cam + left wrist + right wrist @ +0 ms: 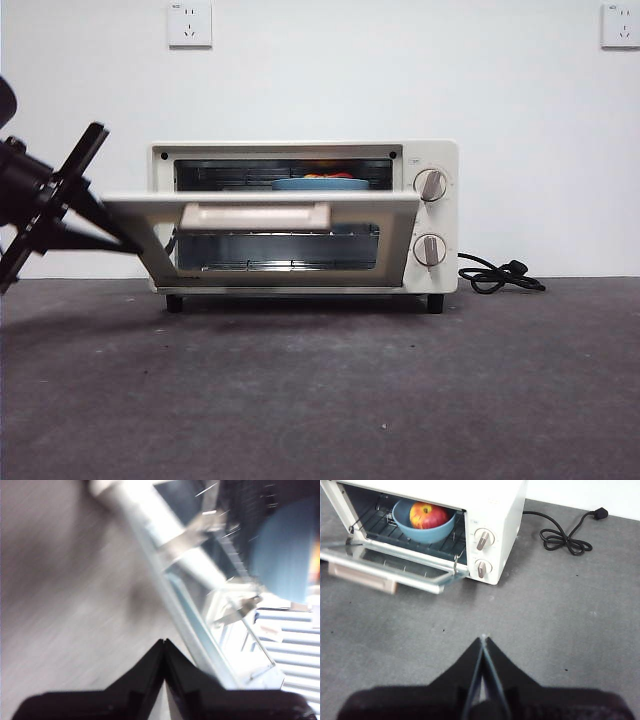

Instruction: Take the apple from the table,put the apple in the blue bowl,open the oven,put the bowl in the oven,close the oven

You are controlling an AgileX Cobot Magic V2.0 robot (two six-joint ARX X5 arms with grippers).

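Currently you have the oven (305,215) standing on the table (320,390) with its door (260,205) swung partway, tilted upward. Left gripper (164,642) sits just beside the door's outer edge, off to the oven's side, its jaws pressed together on nothing; its wrist view is blurred. In the front view that arm shows dark at the side edge, reaching toward the door's corner. Right gripper (483,639) hangs over bare table, well apart from the oven, jaws likewise pressed together and empty.

Count: 1 oven, 1 blue bowl (422,526), 1 apple (427,515), 2 knobs (430,184), 1 black cord (497,275) coiled beside the oven.

Bowl rests on the wire rack inside the cavity, apple inside the bowl. Apple is red with yellow streaks, stem dimple up. Oven is cream-white, with a beige bar handle (256,214) on the glass door.
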